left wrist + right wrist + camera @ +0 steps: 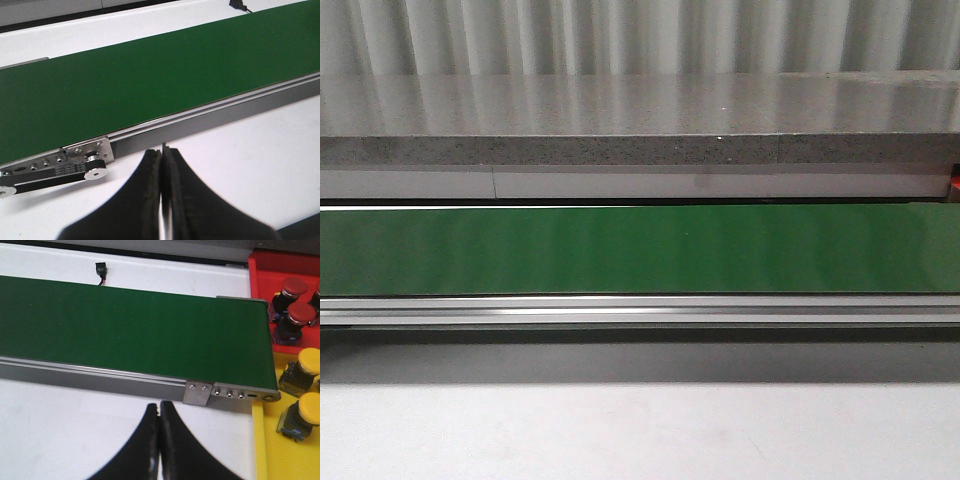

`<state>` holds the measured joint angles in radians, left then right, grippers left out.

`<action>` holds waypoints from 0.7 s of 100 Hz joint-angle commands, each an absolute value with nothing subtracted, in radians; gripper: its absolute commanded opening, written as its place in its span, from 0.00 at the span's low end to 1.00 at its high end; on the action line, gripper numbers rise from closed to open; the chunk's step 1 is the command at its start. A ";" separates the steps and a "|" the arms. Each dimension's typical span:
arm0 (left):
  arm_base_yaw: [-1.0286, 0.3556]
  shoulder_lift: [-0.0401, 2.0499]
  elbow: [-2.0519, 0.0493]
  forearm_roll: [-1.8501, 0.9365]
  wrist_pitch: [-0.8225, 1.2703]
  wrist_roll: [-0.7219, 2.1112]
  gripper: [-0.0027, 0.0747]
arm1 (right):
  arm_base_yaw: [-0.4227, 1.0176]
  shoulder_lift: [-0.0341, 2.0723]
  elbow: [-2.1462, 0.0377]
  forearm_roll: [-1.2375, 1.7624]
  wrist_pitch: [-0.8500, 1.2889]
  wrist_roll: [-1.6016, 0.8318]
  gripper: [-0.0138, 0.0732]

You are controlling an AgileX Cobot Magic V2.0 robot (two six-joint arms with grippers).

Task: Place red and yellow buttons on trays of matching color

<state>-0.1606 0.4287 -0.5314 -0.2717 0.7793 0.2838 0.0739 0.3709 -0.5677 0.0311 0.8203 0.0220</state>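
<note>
1. The white table (640, 430) spans the foreground of the front view and lies under both grippers in the wrist views
2. A grey speckled counter (620, 150) runs across the back of the front view, with a pale corrugated wall behind it
3. The green conveyor belt (640, 250) crosses the whole front view, edged by a silver aluminium rail (640, 310) on the near side; nothing rides on the belt in any view
4. The red tray (260, 275) sits at the belt's end in the right wrist view, holding at least two red buttons (294, 287), upright and close together, a third partly cut off at the frame edge
5. The yellow tray (272, 455) lies just beside the red one, touching or nearly so, and holds two yellow buttons (309, 362) standing near each other
6. The left gripper (163, 165) hangs over the white table beside the belt's roller bracket (87, 157), its black fingers (145, 200) pressed together and holding nothing
7. The right gripper (159, 412) hovers over the table near the belt's end plate (197, 392), its fingers (175, 440) likewise closed on nothing
8. A small black connector (101, 271) with a red wire lies on the table beyond the belt
</note>
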 commanded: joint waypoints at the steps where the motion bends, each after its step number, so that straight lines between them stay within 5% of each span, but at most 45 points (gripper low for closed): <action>1: -0.167 0.462 -0.561 -0.285 0.684 0.262 0.01 | 0.073 0.369 -0.576 0.024 0.746 0.011 0.08; 31: -0.165 0.664 -0.718 -0.074 0.662 0.010 0.03 | 0.073 0.370 -0.575 0.030 0.755 0.011 0.08; 60: -0.165 0.892 -0.897 0.000 0.673 -0.024 0.54 | 0.073 0.370 -0.575 0.030 0.754 0.011 0.08; 70: -0.165 0.961 -0.947 0.014 0.689 -0.051 0.60 | 0.073 0.370 -0.575 0.030 0.754 0.011 0.08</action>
<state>-0.1606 0.9195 -0.8779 0.0000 0.7361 -0.0223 0.0739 0.3631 -0.5512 0.0311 0.8203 0.0214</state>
